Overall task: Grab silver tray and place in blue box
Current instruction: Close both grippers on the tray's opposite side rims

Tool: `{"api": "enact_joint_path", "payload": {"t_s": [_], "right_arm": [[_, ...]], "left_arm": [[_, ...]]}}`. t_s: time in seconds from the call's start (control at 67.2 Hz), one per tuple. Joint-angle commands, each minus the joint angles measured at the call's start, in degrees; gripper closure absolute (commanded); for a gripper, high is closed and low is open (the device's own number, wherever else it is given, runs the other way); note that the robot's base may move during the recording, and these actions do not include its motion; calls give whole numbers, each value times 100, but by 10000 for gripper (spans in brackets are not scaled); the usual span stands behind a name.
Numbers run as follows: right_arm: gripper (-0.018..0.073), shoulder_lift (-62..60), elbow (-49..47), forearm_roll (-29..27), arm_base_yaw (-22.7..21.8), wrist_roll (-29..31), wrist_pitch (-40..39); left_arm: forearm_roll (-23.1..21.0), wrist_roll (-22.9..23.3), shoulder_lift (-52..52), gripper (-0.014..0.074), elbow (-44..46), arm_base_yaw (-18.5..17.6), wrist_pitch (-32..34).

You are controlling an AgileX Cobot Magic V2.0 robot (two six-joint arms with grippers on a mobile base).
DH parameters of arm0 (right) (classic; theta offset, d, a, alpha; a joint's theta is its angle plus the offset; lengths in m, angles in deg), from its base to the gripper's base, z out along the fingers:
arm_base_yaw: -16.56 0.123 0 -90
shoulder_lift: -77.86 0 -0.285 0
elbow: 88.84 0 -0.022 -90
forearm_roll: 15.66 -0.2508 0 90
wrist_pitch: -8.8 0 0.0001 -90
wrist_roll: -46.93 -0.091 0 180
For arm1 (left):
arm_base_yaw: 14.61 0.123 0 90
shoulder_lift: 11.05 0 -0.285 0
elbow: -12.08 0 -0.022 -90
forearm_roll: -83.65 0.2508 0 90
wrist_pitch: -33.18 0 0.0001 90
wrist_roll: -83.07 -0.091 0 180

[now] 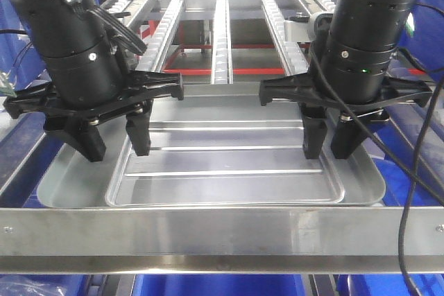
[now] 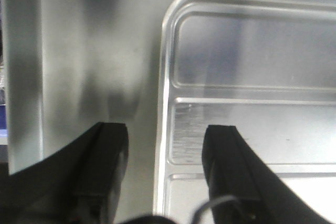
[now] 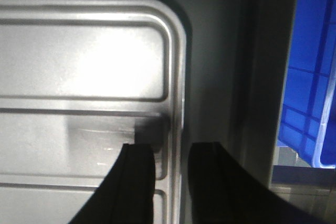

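Note:
The silver tray (image 1: 229, 171) lies flat on a grey metal shelf (image 1: 69, 185), its two long ridges running left to right. My left gripper (image 1: 118, 152) is open and straddles the tray's left rim (image 2: 163, 103), with one finger (image 2: 105, 150) outside and the other over the recess. My right gripper (image 1: 328, 152) is also open, more narrowly, and straddles the right rim (image 3: 178, 77). Neither finger pair touches the rim. In the right wrist view a ribbed part of the blue box (image 3: 312, 77) shows past the shelf's right edge.
A flat steel frame bar with screws (image 1: 222, 230) crosses the front, below the tray. Roller rails (image 1: 220, 39) and a red frame (image 1: 201, 71) stand behind. Black cables (image 1: 416, 171) hang at the right. More blue plastic (image 1: 222, 285) shows below the bar and on both sides.

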Motion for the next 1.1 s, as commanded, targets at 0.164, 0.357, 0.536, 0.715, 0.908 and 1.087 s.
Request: {"api": "enact_joint_path", "payload": {"t_s": [0.164,0.357,0.536,0.715,0.908,1.087], "right_arm": [[246,-272,-164,59,-44,42,-187],[246,-249,-164,59,-44,42,-150],[234,-106,-164,59,-44,42,-98],[151,5,-164,45,-44,42,-3],[163,10,-164,45,-44,42,-28],[221,10,-164,45,-44,42,-39]], "left_arm": [[31,49,227,352,171,-30,176],[31,49,227,352,171,-30,176],[31,49,227,352,171,-30,176],[31,49,227,352,171,-30,190],[31,49,227,353,171,-30,214],[31,49,227,353,171,-30,203]]}}
